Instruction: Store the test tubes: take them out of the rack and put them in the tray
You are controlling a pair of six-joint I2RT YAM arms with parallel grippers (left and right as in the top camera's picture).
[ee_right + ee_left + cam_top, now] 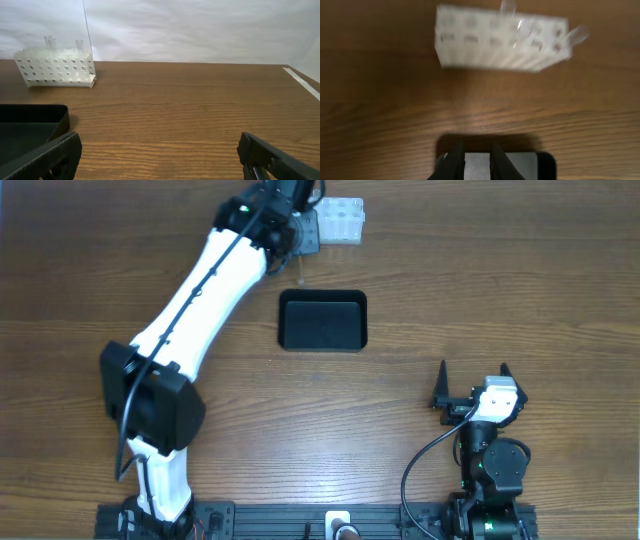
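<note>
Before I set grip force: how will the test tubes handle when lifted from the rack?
The test tubes look clear and slim, so probably fragile and slippery. One seems tilted in the rack, so they likely sit loose and lift freely. Round, they may roll inside the tray.

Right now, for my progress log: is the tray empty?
Empty: the tray shows a bare black floor from above; tubes stand in the rack.

A brown wood-grain table (480, 290) spans the scene. A white backdrop (200, 30) stands along the table's far edge. A pale strip of tape (302, 82) lies on the table near one side. A black mounting rail (270, 515) runs along its near edge.
</note>
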